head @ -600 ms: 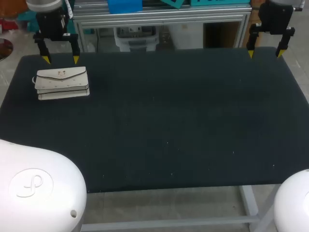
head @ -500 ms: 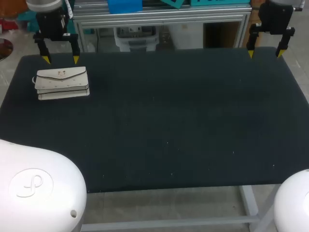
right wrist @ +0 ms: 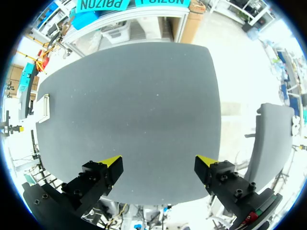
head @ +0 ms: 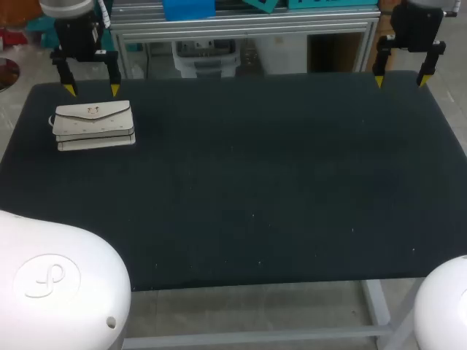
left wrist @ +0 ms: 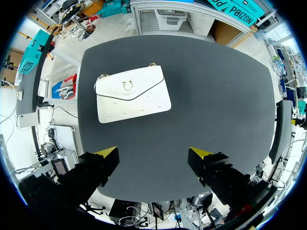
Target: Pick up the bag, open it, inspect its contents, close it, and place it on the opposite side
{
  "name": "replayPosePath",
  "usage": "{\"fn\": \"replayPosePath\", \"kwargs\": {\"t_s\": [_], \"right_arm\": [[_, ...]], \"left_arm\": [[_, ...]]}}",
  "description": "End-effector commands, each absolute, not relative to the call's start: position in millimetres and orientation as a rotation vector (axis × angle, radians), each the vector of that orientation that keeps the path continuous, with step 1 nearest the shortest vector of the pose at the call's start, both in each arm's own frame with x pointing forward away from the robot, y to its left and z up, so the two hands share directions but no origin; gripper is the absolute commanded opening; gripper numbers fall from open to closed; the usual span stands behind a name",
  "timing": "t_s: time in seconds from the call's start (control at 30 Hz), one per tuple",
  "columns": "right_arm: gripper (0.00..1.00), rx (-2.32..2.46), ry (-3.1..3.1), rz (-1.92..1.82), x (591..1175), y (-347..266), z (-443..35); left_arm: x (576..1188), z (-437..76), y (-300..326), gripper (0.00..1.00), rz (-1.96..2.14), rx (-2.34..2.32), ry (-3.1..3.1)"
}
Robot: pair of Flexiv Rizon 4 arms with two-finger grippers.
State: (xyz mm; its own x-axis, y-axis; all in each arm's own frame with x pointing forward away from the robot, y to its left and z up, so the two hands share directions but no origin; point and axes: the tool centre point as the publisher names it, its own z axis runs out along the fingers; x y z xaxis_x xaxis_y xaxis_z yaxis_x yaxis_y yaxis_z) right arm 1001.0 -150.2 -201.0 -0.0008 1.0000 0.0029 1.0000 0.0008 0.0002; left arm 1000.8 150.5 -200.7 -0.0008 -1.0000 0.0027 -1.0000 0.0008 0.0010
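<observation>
A white flap bag point(head: 94, 125) with a small gold clasp lies flat and closed near the table's far left corner. My left gripper point(head: 91, 89) hangs open just behind it, above the far edge. In the left wrist view the bag point(left wrist: 132, 93) lies ahead of the open left gripper point(left wrist: 154, 154), apart from both fingers. My right gripper point(head: 399, 81) stands open above the far right corner with nothing between its fingers. From the right wrist view the bag point(right wrist: 43, 109) is a thin white shape far off, across the table from the right gripper point(right wrist: 159, 163).
The dark table top point(head: 255, 175) stretches between the two arms with nothing else on it. Its far edge runs just under both grippers. White arm housings point(head: 51, 284) fill the near corners of the head view.
</observation>
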Motion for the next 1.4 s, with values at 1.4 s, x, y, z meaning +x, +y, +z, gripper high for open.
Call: {"fn": "replayPosePath", "kwargs": {"t_s": [1.4], "right_arm": [[1.0,-0.524,-3.255,-0.551,952,-80,-289]], "left_arm": [[1018,-262,256,1.0,0.496,2.213,-1.859]]}}
